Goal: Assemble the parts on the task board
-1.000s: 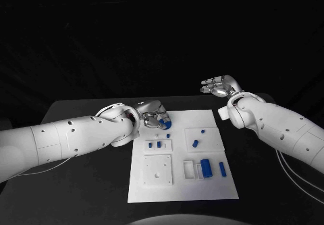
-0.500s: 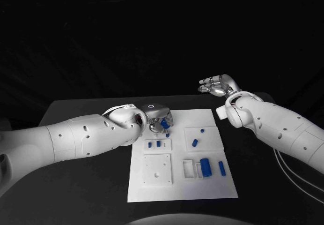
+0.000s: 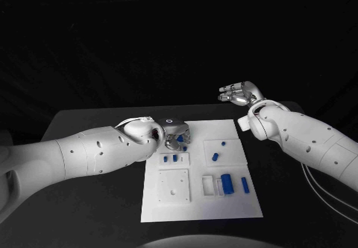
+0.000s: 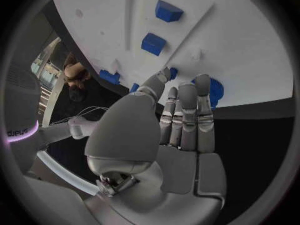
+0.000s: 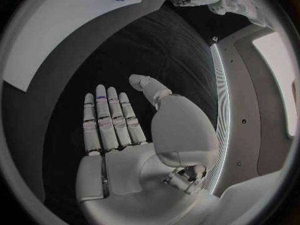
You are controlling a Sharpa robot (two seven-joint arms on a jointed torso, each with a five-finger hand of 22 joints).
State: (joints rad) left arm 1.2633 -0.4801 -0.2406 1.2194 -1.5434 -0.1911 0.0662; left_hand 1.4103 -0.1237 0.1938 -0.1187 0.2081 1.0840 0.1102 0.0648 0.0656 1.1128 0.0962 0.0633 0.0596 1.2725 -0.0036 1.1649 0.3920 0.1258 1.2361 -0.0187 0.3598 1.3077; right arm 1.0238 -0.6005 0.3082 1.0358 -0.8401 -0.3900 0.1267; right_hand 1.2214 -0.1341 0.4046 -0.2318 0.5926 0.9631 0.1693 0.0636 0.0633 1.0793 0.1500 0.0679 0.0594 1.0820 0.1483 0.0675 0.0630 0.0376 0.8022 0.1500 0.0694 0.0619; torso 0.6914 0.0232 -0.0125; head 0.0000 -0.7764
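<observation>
Parts [image 3: 227,184] are small blue pieces on white task board [image 3: 201,206].

Black table [image 3: 89,206] (matte): white task board [image 3: 201,209] central.

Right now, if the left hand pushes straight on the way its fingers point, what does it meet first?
Probably the round blue part just beyond the left hand fingertips, at the task board edge; depth is unclear, so contact may already be close.

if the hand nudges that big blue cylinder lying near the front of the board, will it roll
Probably. The big blue cylinder lies on its side on the flat white task board, so a sideways push likely rolls it. It looks rigid and smooth, possibly slippery to pinch.
</observation>
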